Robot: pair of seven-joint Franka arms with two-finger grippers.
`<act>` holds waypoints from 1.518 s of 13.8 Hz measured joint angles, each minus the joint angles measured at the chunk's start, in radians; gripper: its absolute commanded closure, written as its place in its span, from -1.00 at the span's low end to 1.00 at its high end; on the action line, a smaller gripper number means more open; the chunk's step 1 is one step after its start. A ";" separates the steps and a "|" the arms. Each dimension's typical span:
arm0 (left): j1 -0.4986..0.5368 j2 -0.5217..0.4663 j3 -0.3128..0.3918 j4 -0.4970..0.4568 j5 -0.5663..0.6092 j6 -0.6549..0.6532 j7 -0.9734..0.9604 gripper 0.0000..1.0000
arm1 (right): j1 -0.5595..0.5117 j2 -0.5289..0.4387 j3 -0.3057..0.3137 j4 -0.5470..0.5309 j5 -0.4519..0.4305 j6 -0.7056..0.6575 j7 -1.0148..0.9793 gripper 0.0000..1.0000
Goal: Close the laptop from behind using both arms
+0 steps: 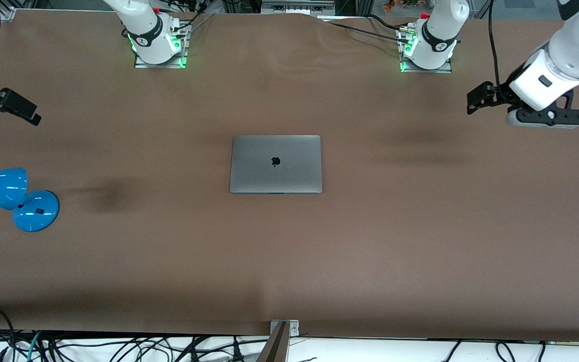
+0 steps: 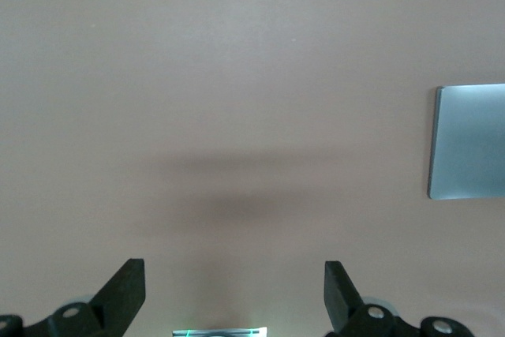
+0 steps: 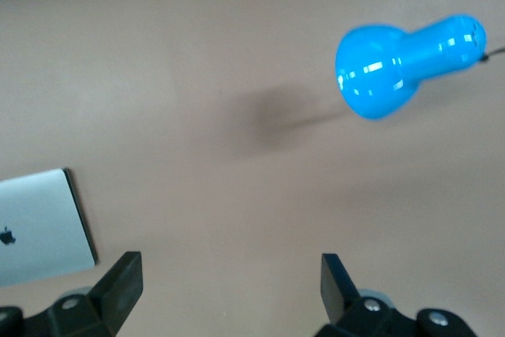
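My right gripper [image 1: 15,108] hangs in the air over bare table at the right arm's end, well apart from the laptop. In the right wrist view its 2 fingers [image 3: 118,282] stand wide apart with nothing between them: released.

Below it in the front view, the blue desk lamp [image 1: 13,198] lies at the same end of the table, nearer to the front camera. It is not a task item.

The laptop [image 1: 275,164] lies flat near the middle of the brown table [image 1: 289,261], between my 2 arm bases and nearer to the front camera than both. Its lid is already down: the grey top with the dark apple logo [image 1: 275,161] faces up, and no keyboard or screen shows.

My left gripper [image 1: 490,98] hangs over bare table at the left arm's end, also well apart from the laptop. In the left wrist view its fingers [image 2: 126,290] are spread and empty, and only an edge of the laptop shows.

Step in hand, as I judge it: the closing is done and both arms stand clear. The next move calls for no contact, only holding or parking both arms clear of the lid and the lamp.
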 measured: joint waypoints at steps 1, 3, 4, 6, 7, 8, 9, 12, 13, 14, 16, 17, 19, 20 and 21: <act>0.001 0.000 -0.017 0.006 0.000 -0.002 -0.004 -1.00 | 0.001 -0.011 -0.004 -0.006 0.000 -0.015 0.000 -1.00; 0.001 0.000 -0.032 0.021 0.000 -0.025 -0.015 -1.00 | 0.001 -0.018 -0.012 -0.017 -0.004 -0.020 0.000 -1.00; 0.001 0.000 -0.033 0.030 0.000 -0.037 -0.023 -1.00 | 0.001 -0.017 -0.017 -0.024 -0.005 -0.019 0.000 -1.00; 0.005 0.000 -0.032 0.045 0.000 -0.055 -0.028 -1.00 | 0.001 -0.016 -0.021 -0.035 -0.005 -0.002 -0.013 -1.00; 0.008 0.000 -0.032 0.048 0.000 -0.062 -0.028 -1.00 | 0.002 -0.016 -0.021 -0.040 -0.005 0.015 -0.021 -1.00; 0.011 0.000 -0.032 0.050 0.000 -0.065 -0.029 -1.00 | 0.003 -0.014 -0.020 -0.045 -0.004 0.034 -0.026 -1.00; 0.013 0.000 -0.032 0.050 0.000 -0.067 -0.029 -1.00 | 0.003 -0.013 -0.020 -0.048 -0.004 0.051 -0.027 -1.00; 0.020 0.001 -0.032 0.050 0.000 -0.072 -0.029 -1.00 | 0.007 -0.009 -0.020 -0.052 -0.004 0.079 -0.029 -1.00; 0.020 0.001 -0.032 0.050 0.000 -0.077 -0.029 -1.00 | 0.009 -0.009 -0.020 -0.052 -0.004 0.081 -0.030 -1.00; 0.020 0.002 -0.032 0.050 0.000 -0.083 -0.029 -1.00 | 0.012 -0.009 -0.020 -0.052 -0.004 0.081 -0.030 -1.00; 0.020 0.003 -0.032 0.050 0.000 -0.087 -0.029 -1.00 | 0.017 -0.005 -0.020 -0.053 -0.004 0.082 -0.030 -1.00; 0.020 0.004 -0.032 0.052 0.000 -0.087 -0.029 -1.00 | 0.020 0.001 -0.020 -0.053 -0.003 0.083 -0.030 -1.00; 0.021 0.007 -0.031 0.068 0.000 -0.087 -0.029 -1.00 | 0.024 0.011 -0.019 -0.053 0.001 0.087 -0.030 -1.00; 0.023 0.008 -0.031 0.075 0.000 -0.087 -0.030 -1.00 | 0.026 0.013 -0.016 -0.053 0.002 0.088 -0.030 -1.00; 0.026 0.009 -0.030 0.080 0.000 -0.088 -0.030 -1.00 | 0.027 0.014 -0.009 -0.053 0.003 0.088 -0.030 -1.00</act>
